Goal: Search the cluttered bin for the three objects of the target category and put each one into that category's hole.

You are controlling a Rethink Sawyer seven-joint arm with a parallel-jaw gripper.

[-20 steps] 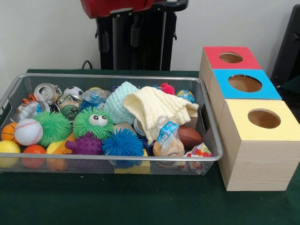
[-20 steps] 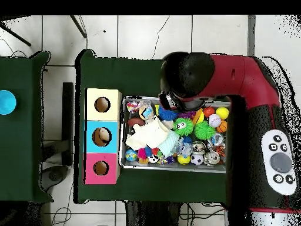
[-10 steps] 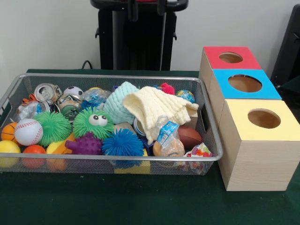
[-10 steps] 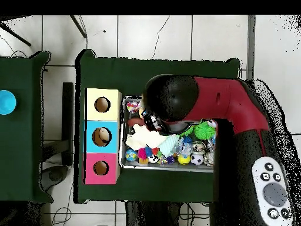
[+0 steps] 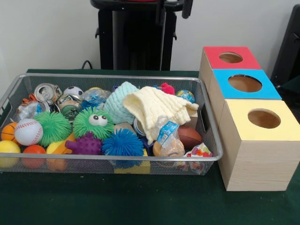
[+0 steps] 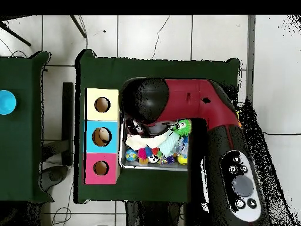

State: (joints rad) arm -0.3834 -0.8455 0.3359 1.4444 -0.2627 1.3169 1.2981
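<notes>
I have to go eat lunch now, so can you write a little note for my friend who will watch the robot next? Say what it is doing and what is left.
Gripper: hidden under the arm in the overhead view, its fingers at the top of the front view; open.
Things: the wire bin is full of balls, spiky toys, cans and a cream cloth. The red box, blue box and yellow box stand beside it in a row.
Done: nothing seen going into a hole.
Left: find all three target objects and drop them in.
</notes>
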